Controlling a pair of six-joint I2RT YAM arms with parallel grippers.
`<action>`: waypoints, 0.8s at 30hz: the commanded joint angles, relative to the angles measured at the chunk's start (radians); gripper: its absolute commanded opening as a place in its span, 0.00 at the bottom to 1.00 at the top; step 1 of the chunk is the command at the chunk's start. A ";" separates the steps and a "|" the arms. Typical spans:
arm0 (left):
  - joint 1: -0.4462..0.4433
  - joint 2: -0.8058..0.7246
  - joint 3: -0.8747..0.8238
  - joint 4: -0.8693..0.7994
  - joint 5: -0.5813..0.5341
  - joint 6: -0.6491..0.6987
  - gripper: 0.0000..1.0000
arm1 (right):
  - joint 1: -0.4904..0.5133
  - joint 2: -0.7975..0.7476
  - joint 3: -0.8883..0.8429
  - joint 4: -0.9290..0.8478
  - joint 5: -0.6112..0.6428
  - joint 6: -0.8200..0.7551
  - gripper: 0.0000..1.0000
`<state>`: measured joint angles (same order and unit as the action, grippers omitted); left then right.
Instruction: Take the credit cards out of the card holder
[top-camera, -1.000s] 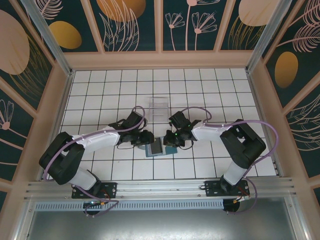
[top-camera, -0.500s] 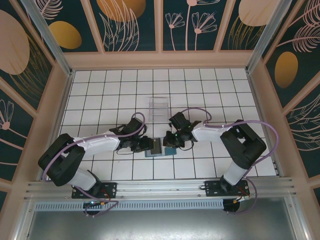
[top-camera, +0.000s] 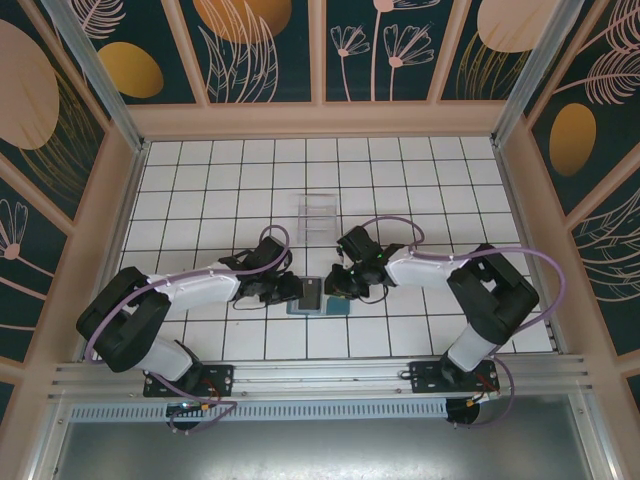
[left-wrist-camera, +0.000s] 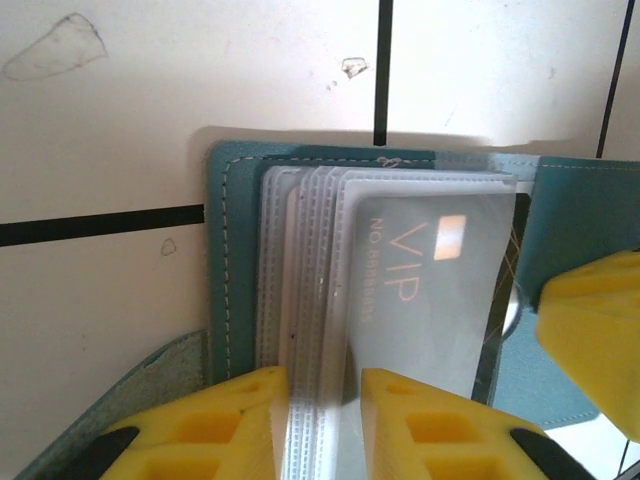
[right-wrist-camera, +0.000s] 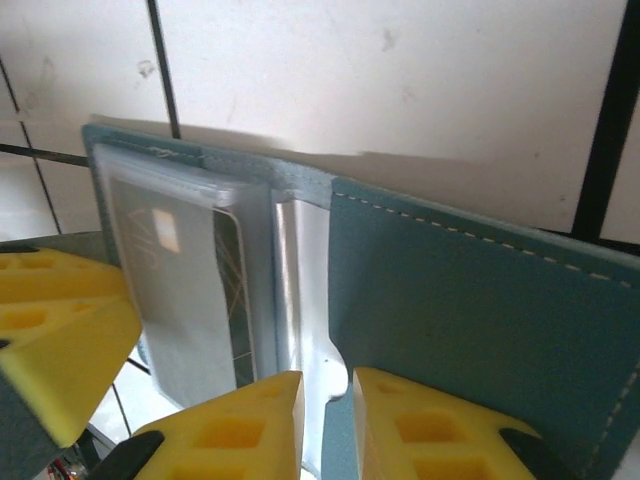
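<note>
A white tiled table (top-camera: 200, 200) with dark grid lines sits inside floral-painted walls (top-camera: 260, 50), and a clear tray (top-camera: 320, 215) stands toward its far middle. The slate-blue card holder (top-camera: 338, 303) lies open near the table's near centre, between the two arms. The left gripper (top-camera: 296, 290) meets it from the left and the right gripper (top-camera: 336, 285) from the right. In the left wrist view, the yellow fingers (left-wrist-camera: 220, 425) are parted over the holder's stack of clear sleeves (left-wrist-camera: 300, 260). A grey card (left-wrist-camera: 420, 290) printed "VIP" lies in the top sleeve, just beside the right-hand finger. In the right wrist view, that gripper's fingers (right-wrist-camera: 430, 425) are slightly open at the inner edge of the holder's blue flap (right-wrist-camera: 470, 330). A dark card (right-wrist-camera: 232, 290) peeks out from behind the grey one.
</note>
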<state>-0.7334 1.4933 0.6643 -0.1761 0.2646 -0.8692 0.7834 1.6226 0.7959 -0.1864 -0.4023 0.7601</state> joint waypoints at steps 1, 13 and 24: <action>-0.003 0.019 -0.017 -0.010 -0.009 -0.002 0.25 | -0.002 -0.042 -0.017 0.040 -0.012 0.030 0.22; -0.002 0.044 -0.034 0.006 0.017 -0.010 0.22 | -0.006 -0.004 -0.085 0.232 -0.119 0.102 0.23; -0.003 0.051 -0.042 0.003 0.019 -0.016 0.20 | -0.006 0.047 -0.127 0.314 -0.130 0.120 0.20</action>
<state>-0.7330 1.5074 0.6525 -0.1406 0.2790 -0.8700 0.7799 1.6512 0.6907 0.0788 -0.5129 0.8623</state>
